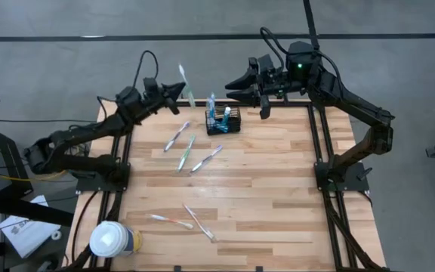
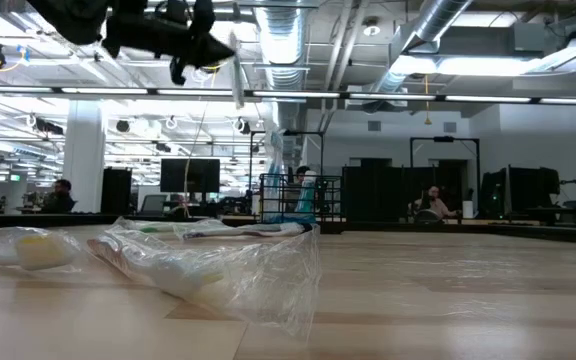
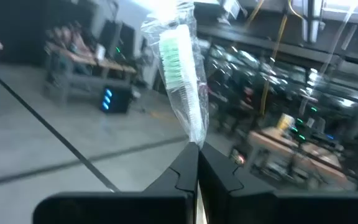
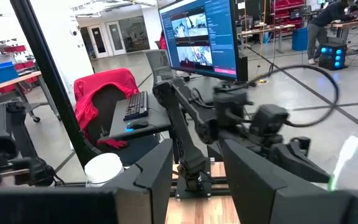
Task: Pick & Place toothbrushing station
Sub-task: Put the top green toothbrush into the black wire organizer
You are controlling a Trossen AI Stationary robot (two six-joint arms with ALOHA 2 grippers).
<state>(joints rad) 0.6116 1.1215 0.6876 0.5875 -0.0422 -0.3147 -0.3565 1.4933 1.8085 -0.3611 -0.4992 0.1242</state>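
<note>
The toothbrushing station is a small black wire-mesh basket (image 1: pixel 223 121) near the table's far edge, with teal tubes standing in it; it also shows in the low view (image 2: pixel 298 195). My left gripper (image 1: pixel 177 91) is raised left of the basket and shut on a plastic-wrapped toothbrush (image 1: pixel 186 85) with green bristles (image 3: pixel 178 59). My right gripper (image 1: pixel 236 87) hovers open above the far edge, behind the basket, with nothing between its fingers (image 4: pixel 197 171). Several more wrapped toothbrushes lie flat on the table (image 1: pixel 186 151). My left gripper pinches the wrapped toothbrush between its two fingers, on the handle (image 3: pixel 196 140) below the bristle head. The fingers come about level from the table's left and lie across the brush. The brush is lifted clear of the table, its head standing beyond the fingertips.
Three toothbrushes lie mid-table (image 1: pixel 206 159), two more near the front (image 1: pixel 200 223); their clear wraps fill the low view's foreground (image 2: pixel 208 260). A white-lidded cup (image 1: pixel 112 240) stands at the front left corner. Bare wood lies to the right (image 1: pixel 278 189).
</note>
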